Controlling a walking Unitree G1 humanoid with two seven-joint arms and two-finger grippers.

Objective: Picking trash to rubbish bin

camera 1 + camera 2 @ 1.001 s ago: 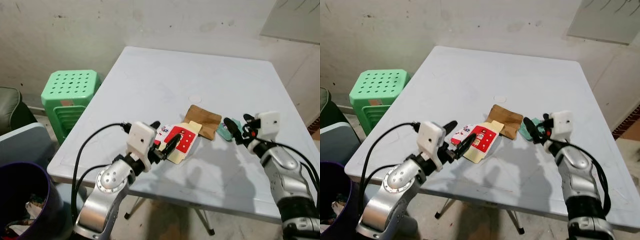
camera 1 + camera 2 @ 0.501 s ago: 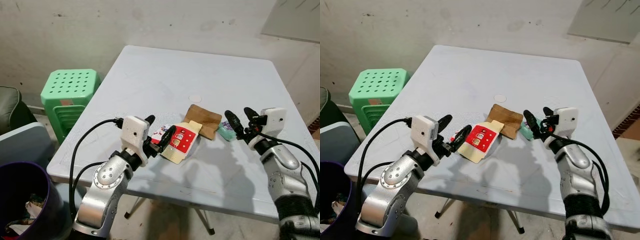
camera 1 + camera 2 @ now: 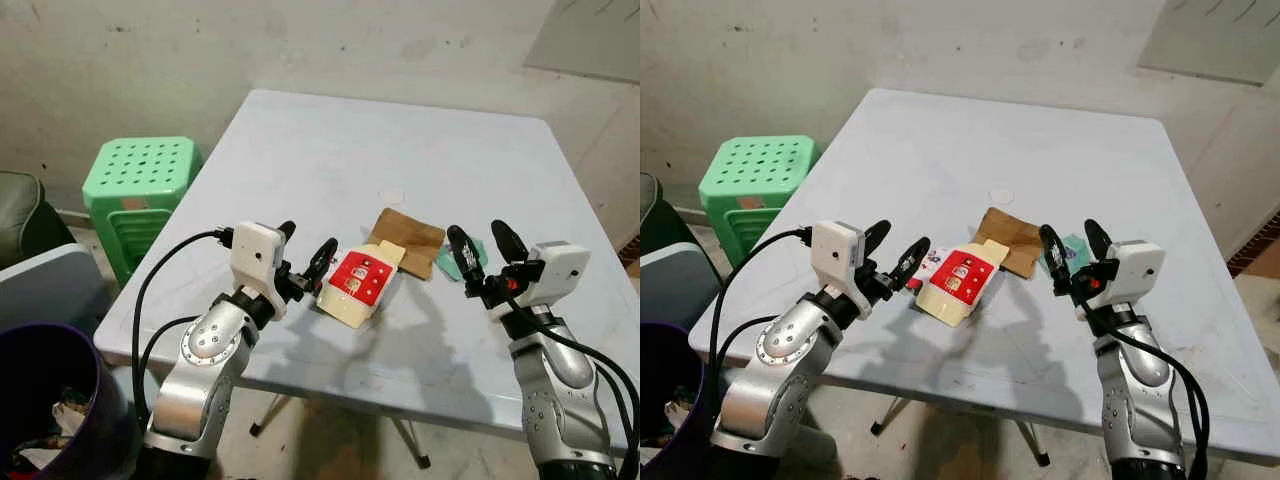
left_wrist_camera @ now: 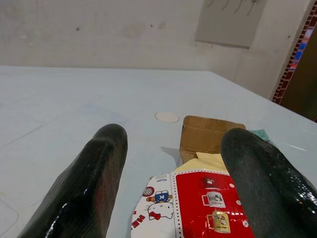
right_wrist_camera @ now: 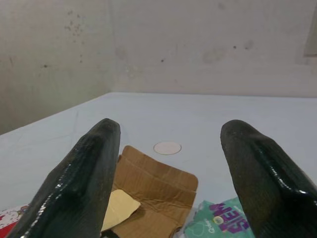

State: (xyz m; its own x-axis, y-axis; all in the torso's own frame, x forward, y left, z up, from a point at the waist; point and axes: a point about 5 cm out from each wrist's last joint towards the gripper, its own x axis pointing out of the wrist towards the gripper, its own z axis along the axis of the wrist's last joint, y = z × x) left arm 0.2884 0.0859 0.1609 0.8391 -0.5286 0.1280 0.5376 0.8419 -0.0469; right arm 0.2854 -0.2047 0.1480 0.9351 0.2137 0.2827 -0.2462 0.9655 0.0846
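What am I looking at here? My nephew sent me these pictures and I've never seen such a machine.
It is a humanoid robot clearing trash from a table. Two pictures come from cameras in its head, looking down; the other two look along each gripper's black fingers. On the white table lie a red and white carton, a brown cardboard piece and a green wrapper. The left gripper and right gripper are both open, holding nothing. A green stool and a purple bin stand beside the table.
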